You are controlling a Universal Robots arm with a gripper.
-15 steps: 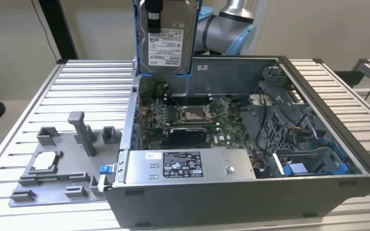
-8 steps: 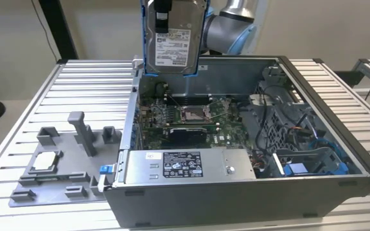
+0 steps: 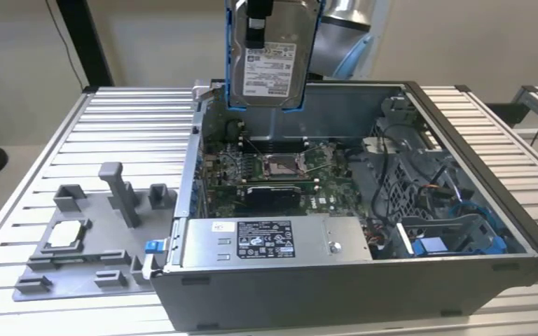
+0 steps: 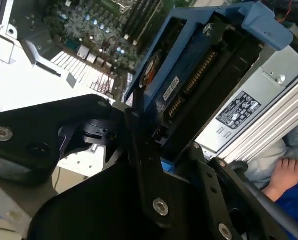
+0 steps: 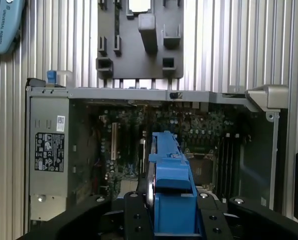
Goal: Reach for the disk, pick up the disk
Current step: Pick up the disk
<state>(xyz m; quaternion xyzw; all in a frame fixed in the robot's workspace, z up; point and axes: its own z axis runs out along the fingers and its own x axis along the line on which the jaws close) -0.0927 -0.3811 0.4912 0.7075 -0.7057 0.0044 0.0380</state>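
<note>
gripper (image 5: 171, 215) closed on the disk (image 3: 271, 66), whose upper end the exterior view cuts off

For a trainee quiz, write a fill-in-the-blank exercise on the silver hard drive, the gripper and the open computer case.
1. The flat rectangular silver metal hard drive with a white label sits in a ____ plastic carrier frame.
2. The black gripper is shut on the hard drive, holding it ____ the open grey metal computer case.
3. The grey power-supply box with a black-and-white label lies ____ the case.
Missing words: blue; above; inside.
</note>
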